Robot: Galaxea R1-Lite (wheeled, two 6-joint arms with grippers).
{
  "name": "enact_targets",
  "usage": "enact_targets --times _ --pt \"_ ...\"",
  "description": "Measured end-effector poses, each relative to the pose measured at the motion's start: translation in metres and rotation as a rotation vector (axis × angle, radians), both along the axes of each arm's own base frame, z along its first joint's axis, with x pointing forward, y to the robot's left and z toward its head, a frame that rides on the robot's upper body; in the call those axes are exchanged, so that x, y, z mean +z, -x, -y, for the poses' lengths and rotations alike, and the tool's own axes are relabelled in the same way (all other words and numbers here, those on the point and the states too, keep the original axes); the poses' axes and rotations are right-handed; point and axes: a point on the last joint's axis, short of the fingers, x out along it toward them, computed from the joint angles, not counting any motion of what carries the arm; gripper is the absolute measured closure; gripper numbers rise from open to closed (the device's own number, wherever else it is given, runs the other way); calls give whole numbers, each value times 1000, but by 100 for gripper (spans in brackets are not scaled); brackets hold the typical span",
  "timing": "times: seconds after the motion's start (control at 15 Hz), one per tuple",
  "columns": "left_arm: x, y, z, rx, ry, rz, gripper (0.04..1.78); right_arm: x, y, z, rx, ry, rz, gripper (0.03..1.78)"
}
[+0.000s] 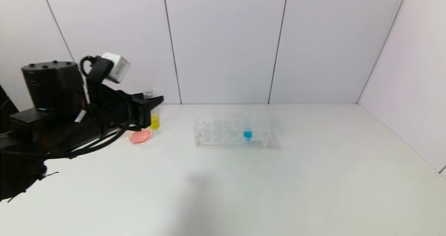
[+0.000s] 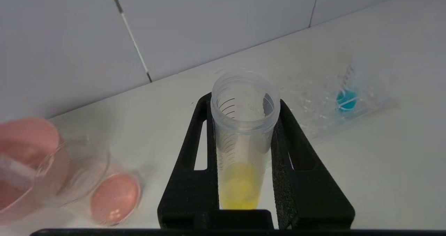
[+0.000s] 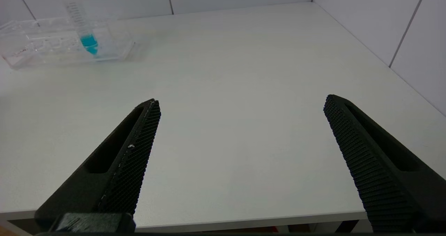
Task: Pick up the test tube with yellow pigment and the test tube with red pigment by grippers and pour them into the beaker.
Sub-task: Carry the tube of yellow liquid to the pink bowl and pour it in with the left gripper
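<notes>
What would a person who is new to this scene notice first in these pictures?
First, the left end effector, raised over the table's far left, shut on the test tube with yellow pigment, which is open at the top. Next, a tube with blue liquid stands alone in the clear rack at the table's middle. The right end effector waits open, low over bare table.

A white table (image 1: 313, 180) fills a corner enclosure, its matte top evenly lit, with a soft grey shadow falling near its front middle. Pale grey-white wall panels (image 1: 223, 44) rise behind it, divided by thin dark vertical seams. A similar panelled side wall (image 1: 414, 82) closes off the right, meeting the back wall at the far right corner. The table's front edge (image 3: 244, 219) shows in the right wrist view.
</notes>
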Motion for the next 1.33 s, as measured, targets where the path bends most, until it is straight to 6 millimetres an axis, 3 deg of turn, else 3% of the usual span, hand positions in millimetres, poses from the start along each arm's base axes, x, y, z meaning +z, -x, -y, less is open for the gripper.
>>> enact_targets --times 0.27,0.53,1.07,1.33 --pt "1 13 -83 13 15 -42 138 0 0 0 0 0 0 10" --pt "-4 9 -135 14 -61 -48 138 0 0 0 0 0 0 10" --pt "16 -36 -158 1 -210 -226 138 0 0 0 0 0 0 10" --pt "10 -67 -164 14 -324 -335 138 0 0 0 0 0 0 10"
